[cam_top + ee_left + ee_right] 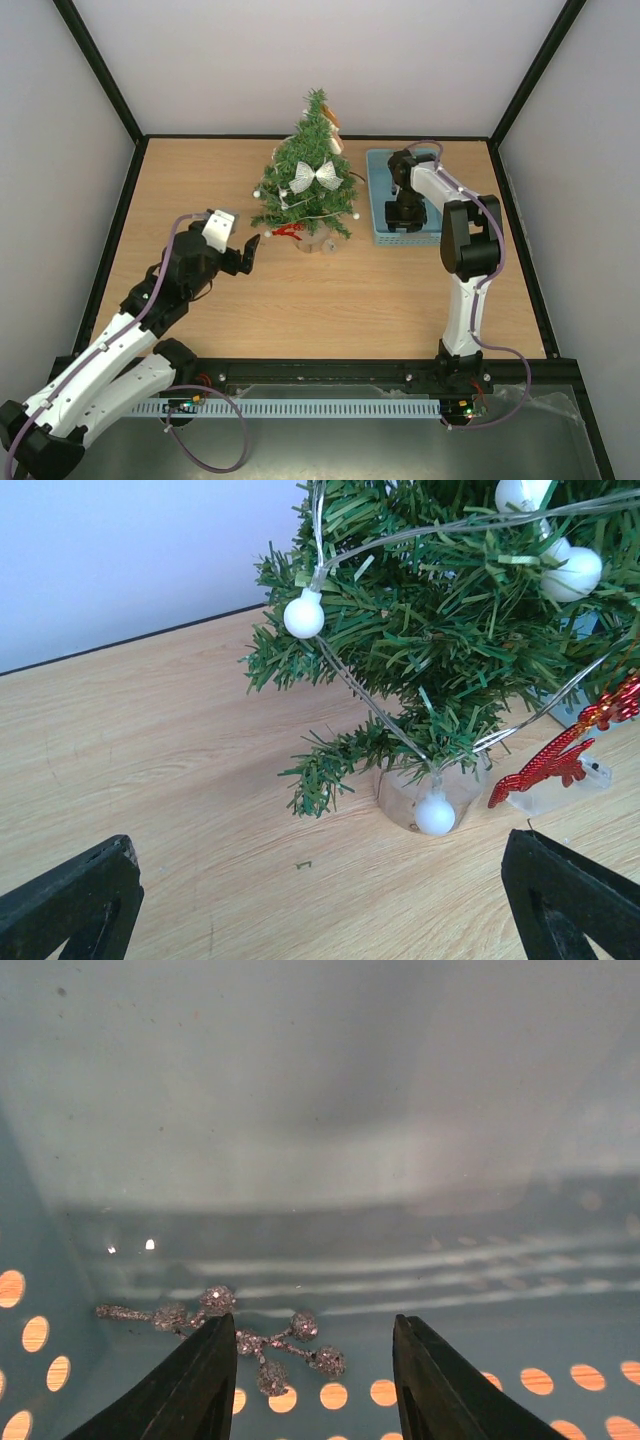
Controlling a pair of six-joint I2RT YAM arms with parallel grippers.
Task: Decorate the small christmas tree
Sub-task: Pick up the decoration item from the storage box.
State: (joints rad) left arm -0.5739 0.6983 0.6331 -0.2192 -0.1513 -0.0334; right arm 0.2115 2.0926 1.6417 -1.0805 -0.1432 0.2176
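Left fingers [72, 905] spread wide, nothing between them. They hang low over the surface [300, 310], pointed at the foot of the tree [305, 190], near it but not touching.

Right fingers [195, 1380] also parted and empty, down inside the blue basket [378, 200]. A silver glitter sprig [250, 1335] lies on the basket floor. My left-hand tip in that view overlaps its middle; whether it touches I cannot tell. The far end of the sprig sits in the gap between the tips.

Tree stands upright toward the back middle of the surface, just left of the basket, between my two arms. Its clear base [405, 798] rests on the wood.

- silver bow [316, 177] on the front, about halfway up
- clear string [365, 695] of white balls [303, 616] looped through the branches, one ball hanging in front of the base
- red glitter ornament [560, 758] low at the tree's right side in the left wrist view, beside the base; whether it hangs or lies down I cannot tell
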